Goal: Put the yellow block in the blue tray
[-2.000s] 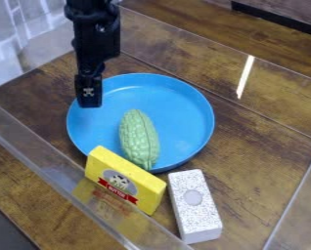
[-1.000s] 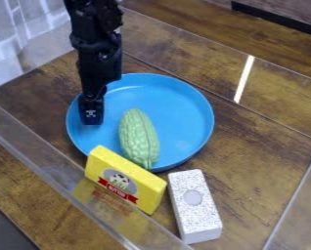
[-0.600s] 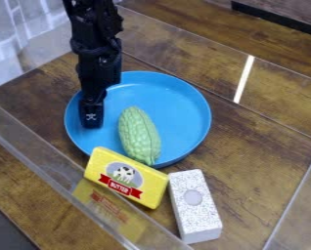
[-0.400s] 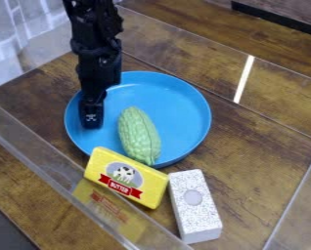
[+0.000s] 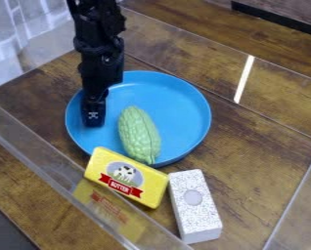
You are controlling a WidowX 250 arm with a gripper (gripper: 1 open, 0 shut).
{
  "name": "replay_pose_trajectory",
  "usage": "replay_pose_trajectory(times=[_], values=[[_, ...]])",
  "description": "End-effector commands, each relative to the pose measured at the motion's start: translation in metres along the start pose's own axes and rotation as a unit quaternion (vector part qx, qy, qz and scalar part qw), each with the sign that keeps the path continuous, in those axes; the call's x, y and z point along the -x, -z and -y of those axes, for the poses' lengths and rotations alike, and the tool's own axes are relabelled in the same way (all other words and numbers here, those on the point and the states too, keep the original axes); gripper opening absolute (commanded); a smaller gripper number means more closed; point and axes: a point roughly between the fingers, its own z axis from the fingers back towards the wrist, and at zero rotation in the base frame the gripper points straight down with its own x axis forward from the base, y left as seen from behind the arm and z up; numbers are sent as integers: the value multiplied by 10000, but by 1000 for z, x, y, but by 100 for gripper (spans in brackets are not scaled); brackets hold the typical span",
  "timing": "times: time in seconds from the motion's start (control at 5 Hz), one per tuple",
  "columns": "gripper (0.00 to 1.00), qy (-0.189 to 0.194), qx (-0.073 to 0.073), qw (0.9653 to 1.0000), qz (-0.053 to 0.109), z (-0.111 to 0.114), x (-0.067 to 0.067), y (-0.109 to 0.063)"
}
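Yellow rectangular block with red-and-white label (image 5: 127,177), beside round blue plastic tray (image 5: 193,101), ungrasped; black metal gripper (image 5: 93,106) wide, over tray; next: move to block's side of tray.

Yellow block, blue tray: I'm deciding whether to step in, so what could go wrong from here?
The yellow block lies right at the near rim of the blue tray, so a push might shove the tray instead of lifting the block. The white block sits close beside it and could get bumped. The green vegetable takes up the near part of the tray, so the yellow block might land on it and tip.
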Motion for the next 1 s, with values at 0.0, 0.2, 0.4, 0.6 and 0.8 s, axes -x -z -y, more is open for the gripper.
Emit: replay_pose_trajectory(times=[0.0, 0.2, 0.4, 0.6, 0.8], values=[[100, -52, -152, 9998, 70, -11, -1, -6], [100, -45, -163, 9998, 75, -13, -1, -5], [100, -17, -175, 9998, 81, -14, 0, -3], [100, 20, -186, 9998, 85, -16, 0, -1], [0, 61, -190, 9998, 87, -17, 0, 0]])
